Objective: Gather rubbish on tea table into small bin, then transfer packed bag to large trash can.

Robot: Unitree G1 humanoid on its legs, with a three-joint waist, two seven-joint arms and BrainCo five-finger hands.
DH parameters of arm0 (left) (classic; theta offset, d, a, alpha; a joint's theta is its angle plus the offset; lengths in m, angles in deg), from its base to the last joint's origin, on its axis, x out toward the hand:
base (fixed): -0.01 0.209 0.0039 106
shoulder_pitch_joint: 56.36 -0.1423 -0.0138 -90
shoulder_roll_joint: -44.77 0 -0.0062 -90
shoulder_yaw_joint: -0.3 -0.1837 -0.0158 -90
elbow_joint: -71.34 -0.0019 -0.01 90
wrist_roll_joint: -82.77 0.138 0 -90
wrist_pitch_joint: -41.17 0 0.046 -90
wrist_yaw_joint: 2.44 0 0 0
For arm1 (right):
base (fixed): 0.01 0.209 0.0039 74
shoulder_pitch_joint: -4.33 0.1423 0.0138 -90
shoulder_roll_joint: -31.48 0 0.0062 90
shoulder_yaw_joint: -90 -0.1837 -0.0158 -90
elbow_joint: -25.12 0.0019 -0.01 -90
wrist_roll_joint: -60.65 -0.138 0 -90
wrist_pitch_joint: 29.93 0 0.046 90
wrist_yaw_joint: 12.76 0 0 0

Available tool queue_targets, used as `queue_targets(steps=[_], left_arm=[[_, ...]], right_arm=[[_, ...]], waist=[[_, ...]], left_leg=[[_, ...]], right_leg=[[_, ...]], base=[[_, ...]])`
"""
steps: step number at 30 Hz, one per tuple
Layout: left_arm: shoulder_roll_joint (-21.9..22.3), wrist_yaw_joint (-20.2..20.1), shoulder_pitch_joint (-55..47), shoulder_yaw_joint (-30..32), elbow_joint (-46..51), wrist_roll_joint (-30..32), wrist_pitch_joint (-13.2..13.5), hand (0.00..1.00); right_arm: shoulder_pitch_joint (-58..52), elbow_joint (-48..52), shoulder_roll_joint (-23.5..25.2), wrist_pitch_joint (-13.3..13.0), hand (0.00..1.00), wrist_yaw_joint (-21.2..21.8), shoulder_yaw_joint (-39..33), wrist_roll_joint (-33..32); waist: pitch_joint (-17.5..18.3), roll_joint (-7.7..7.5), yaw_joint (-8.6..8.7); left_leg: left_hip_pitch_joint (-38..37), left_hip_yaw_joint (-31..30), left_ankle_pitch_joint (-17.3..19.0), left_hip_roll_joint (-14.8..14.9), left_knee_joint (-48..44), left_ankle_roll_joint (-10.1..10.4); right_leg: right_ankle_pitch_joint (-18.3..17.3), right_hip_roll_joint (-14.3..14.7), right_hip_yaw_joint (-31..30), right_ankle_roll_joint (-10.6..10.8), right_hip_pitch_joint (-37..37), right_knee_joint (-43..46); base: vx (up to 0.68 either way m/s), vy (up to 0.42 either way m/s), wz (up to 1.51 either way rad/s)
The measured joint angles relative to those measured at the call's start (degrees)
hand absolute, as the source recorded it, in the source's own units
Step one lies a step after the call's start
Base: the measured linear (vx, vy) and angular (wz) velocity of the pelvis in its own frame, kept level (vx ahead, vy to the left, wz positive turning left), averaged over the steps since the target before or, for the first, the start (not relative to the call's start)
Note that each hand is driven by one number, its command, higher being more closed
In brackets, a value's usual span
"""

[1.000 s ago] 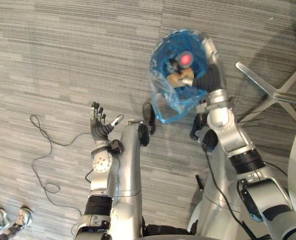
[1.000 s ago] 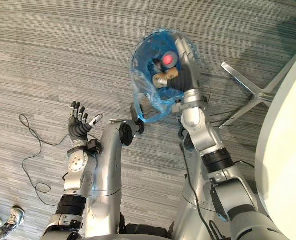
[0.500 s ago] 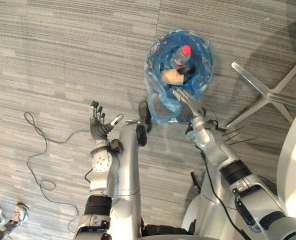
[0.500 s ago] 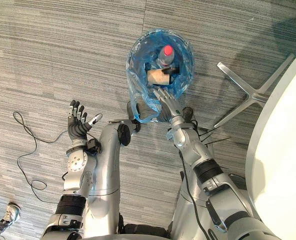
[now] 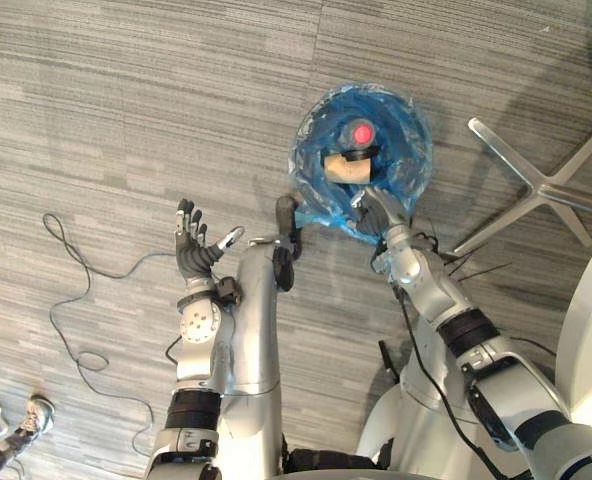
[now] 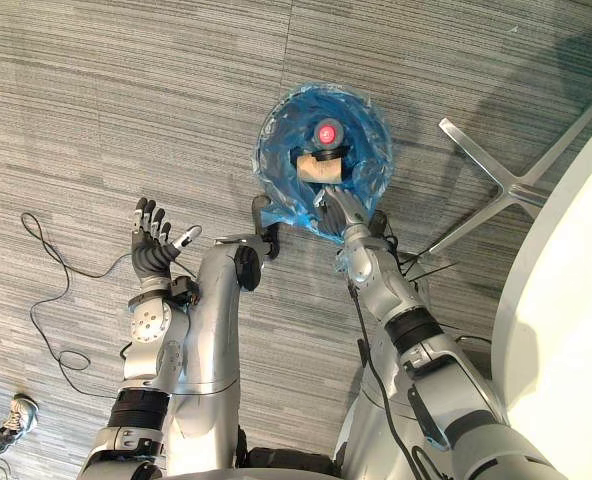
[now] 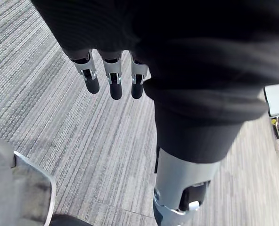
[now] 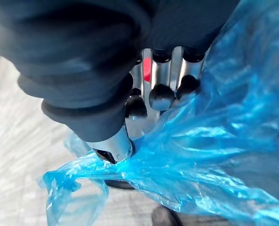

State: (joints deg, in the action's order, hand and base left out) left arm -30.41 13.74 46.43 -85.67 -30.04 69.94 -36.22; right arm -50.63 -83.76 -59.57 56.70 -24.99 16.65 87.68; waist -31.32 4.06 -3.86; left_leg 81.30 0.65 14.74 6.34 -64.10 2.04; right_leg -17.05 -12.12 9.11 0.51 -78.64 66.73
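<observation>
Robot at the rubbish bag: the blue bag (image 5: 408,150) sat wide open on the carpeted floor (image 5: 126,100), with a red-capped bottle (image 5: 362,133) and a brown scrap (image 5: 341,167) lying inside it. The right hand (image 5: 374,212) reached to the bag's near rim, covering part of it. In its wrist view the fingers (image 8: 161,96) were curled and the thumb (image 8: 112,148) pressed into the plastic, pinching the bag's edge, while the dark cover hid most of the contents. The left hand (image 5: 194,255) hung over bare floor, well apart from the bag, fingers spread and holding nothing. A silver table base (image 5: 543,186) splayed just beside the bag, next to the white worktop (image 6: 566,330). A person's shoes (image 5: 38,410) stood on the floor behind the left arm.
</observation>
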Motion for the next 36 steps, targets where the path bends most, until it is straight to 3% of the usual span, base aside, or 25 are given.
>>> queue_targets(steps=[2,5,9,12,14,16,20,21,25,32,36], left_arm=[[0.62,-0.36,-0.10,-0.66,-0.07,0.05,-0.70,0.00],[0.71,-1.25,-0.62,-1.49,-0.39,0.21,-1.18,0.00],[0.67,-1.87,-3.29,-2.21,-0.51,2.11,-2.23,0.00],[0.71,-2.64,-8.51,-2.37,-0.61,2.46,-2.37,0.00],[0.05,-3.51,-11.73,-2.35,-2.80,2.51,-2.39,0.00],[-0.93,-3.95,-13.64,-2.95,-5.50,2.53,-2.42,0.00],[-3.52,-5.85,-15.25,-5.25,-10.54,3.93,-2.81,0.00],[-4.01,-6.23,-15.59,-5.72,-11.82,4.64,-2.81,0.00],[-5.15,-7.34,-16.34,-6.21,-14.24,7.02,-2.87,0.00],[-6.35,-7.28,-16.25,-6.42,-17.95,9.13,-2.75,0.00],[-6.22,-7.16,-15.45,-7.24,-19.06,9.17,-2.30,0.00]], right_arm=[[-1.49,3.05,0.94,-0.16,1.00,-0.24,-1.59,-1.91],[-5.62,7.95,4.62,-0.55,1.00,-0.29,-2.99,-4.77],[-13.40,12.78,8.81,-1.56,1.00,0.09,-4.24,-12.97],[-18.97,15.85,11.42,-3.15,1.00,1.27,-4.86,-19.47],[-21.84,16.58,13.48,-4.64,1.00,2.56,-4.75,-23.81],[-23.33,16.40,14.45,-5.53,1.00,3.72,-3.97,-26.08],[-23.49,13.00,14.26,-6.86,1.00,5.42,-2.01,-26.02],[-23.46,10.54,14.27,-6.86,0.00,5.95,-1.97,-24.41],[-23.73,5.42,12.92,-6.77,0.00,6.17,-1.92,-15.51],[-21.86,-3.75,10.05,-6.22,0.00,4.00,-0.22,-3.24],[-17.54,-9.11,7.09,-6.17,0.00,1.83,0.03,1.49]], waist=[[0.00,-0.14,0.03],[0.19,-2.31,0.21],[0.20,-3.33,0.28],[0.56,-3.89,0.63],[1.69,-5.41,0.89],[2.93,-6.99,1.25],[3.98,-7.39,1.47],[4.96,-7.39,1.35],[6.55,-6.87,1.56],[6.79,-5.95,1.70],[6.72,-3.27,1.53]], left_leg=[[-2.38,-0.09,0.01,-0.02,0.70,0.13],[-8.55,0.28,-1.00,-0.36,5.14,0.79],[-20.20,0.37,-2.63,-0.06,13.23,1.22],[-31.43,2.05,-3.92,0.71,19.75,0.80],[-39.36,3.05,-4.97,0.80,25.05,0.11],[-44.94,4.12,-6.20,0.71,29.77,0.14],[-52.97,5.02,-7.69,0.66,36.58,0.34],[-54.39,5.72,-8.18,0.60,38.11,0.11],[-57.80,6.21,-8.86,-0.23,40.76,-0.13],[-57.58,6.65,-10.31,-1.27,43.21,-0.10],[-52.46,6.12,-10.29,-1.27,40.21,-0.14]], right_leg=[[0.00,0.03,0.26,0.00,2.54,-0.78],[0.16,0.04,0.65,-0.11,8.31,-4.43],[1.39,0.13,3.60,-0.48,20.85,-12.42],[3.22,0.92,4.55,-0.22,32.36,-19.74],[4.93,1.89,4.81,0.35,40.40,-26.18],[6.84,2.68,4.55,0.74,45.67,-31.59],[11.06,4.80,3.98,1.54,54.55,-42.19],[12.20,5.13,3.47,1.57,55.89,-44.45],[13.96,5.16,2.73,1.95,59.18,-48.18],[15.41,4.83,1.86,2.17,58.20,-49.46],[15.58,4.81,1.85,2.08,53.52,-47.00]], base=[[-0.04,0.016,0.04],[-0.04,-0.014,0.10],[0.01,-0.048,0.19],[0.09,-0.011,0.02],[0.12,0.019,-0.09],[0.12,0.019,-0.13],[0.14,0.055,-0.20],[0.10,0.045,-0.16],[0.07,0.037,-0.09],[-0.03,0.013,-0.02],[-0.10,0.018,0.03]])
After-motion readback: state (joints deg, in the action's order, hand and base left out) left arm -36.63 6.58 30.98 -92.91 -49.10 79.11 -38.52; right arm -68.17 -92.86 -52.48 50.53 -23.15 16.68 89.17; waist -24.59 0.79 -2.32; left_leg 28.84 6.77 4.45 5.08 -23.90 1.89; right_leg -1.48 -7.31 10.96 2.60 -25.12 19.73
